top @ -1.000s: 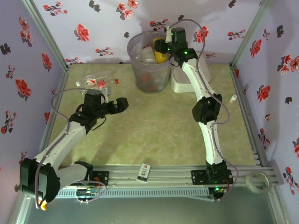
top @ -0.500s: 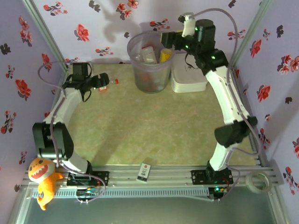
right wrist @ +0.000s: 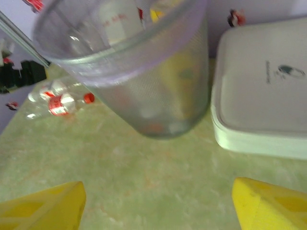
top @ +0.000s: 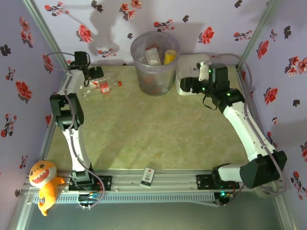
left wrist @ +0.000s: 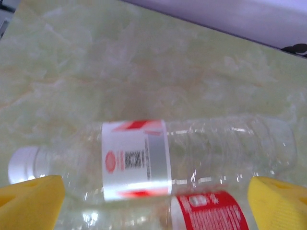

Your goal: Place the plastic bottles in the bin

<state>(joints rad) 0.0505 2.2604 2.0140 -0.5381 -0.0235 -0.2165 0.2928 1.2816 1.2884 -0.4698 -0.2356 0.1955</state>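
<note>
1. Left hand first: you have it at the far left corner of the bench, its yellow fingers spread wide and gripping nothing.
2. Just past those fingers, the left wrist view shows a clear bottle with a white cap lying on its side across the gap. A second bottle with a red label lies against it, on the side nearer the hand.
3. Your right hand is on the right half of the bench, facing the back. Its fingers are apart with only bare bench between them.
4. Beyond that hand stands the bin, upright, with a white box just beside it on the right.
5. From above, you can see that the bin holds a yellow bottle and some clear labelled ones. The two loose bottles lie to its left, apart from it.
</note>
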